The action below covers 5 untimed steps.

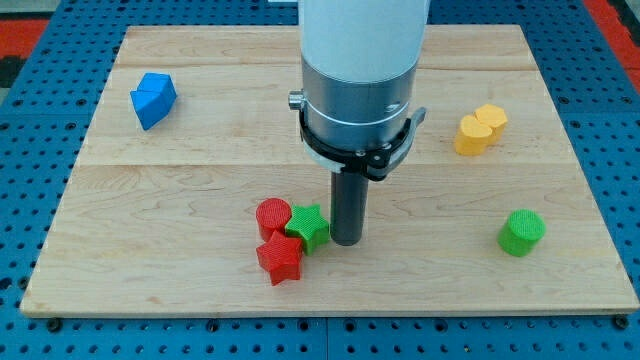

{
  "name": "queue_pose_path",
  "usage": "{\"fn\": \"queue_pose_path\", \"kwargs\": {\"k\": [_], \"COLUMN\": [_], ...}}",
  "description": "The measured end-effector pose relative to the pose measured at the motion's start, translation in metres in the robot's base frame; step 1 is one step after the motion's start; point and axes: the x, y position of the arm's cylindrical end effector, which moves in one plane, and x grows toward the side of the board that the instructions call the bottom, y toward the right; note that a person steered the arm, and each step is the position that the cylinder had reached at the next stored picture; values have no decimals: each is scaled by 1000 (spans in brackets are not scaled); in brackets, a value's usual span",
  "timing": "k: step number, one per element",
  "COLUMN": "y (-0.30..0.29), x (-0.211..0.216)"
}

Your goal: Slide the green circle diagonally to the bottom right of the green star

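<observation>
The green circle [521,232] stands well apart at the view's right of the green star [308,226].

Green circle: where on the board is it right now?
The green circle sits alone near the view's bottom right, well right of my tip and the green star, below the yellow blocks.

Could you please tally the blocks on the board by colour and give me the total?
Red: 2, a circle and a star
Green: 2, a star and a circle
Blue: 2
Yellow: 2
Total: 8 blocks
</observation>
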Motion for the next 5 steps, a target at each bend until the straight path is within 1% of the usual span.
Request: {"fn": "queue_pose_path", "kwargs": {"k": [2, 4, 5], "y": [67, 195, 221], "x": [-32, -35, -23]}}
